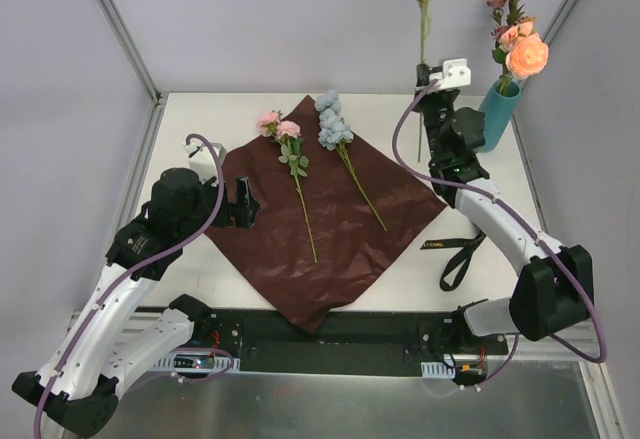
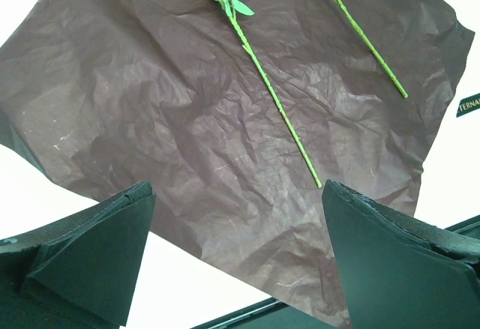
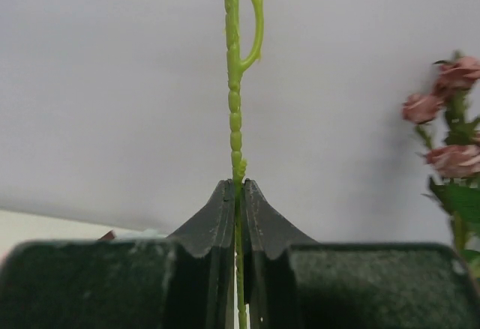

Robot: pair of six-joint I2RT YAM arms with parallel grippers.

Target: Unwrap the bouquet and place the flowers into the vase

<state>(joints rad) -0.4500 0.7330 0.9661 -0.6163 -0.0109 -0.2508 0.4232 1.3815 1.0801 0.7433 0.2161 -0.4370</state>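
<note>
The right pincer (image 3: pixel 238 188) is clamped shut on a thin green stem (image 1: pixel 424 19). It holds the stem upright in the air just left of the vase (image 1: pixel 497 114), which stands at the back right of the tabletop (image 1: pixel 200 119) with peach and mauve blooms (image 1: pixel 526 55) already in it. The step in hand looks to be getting this stem into the vase. Its head runs out of the overhead view, and how much stem hangs below the fingers cannot be told. I would lift until the bottom end clears the rim, then carry it over the mouth, aiming for the gap beside the stems already there rather than through their leaves. Lower it straight and let go only once the end is well inside, or it may tip out. The left pincer (image 2: pixel 236 188) stands wide open over the maroon paper (image 1: pixel 300 249), gripping nothing. A pink flower (image 1: pixel 278 126) and a blue flower (image 1: pixel 331 124) lie apart on the paper, not yet placed
</note>
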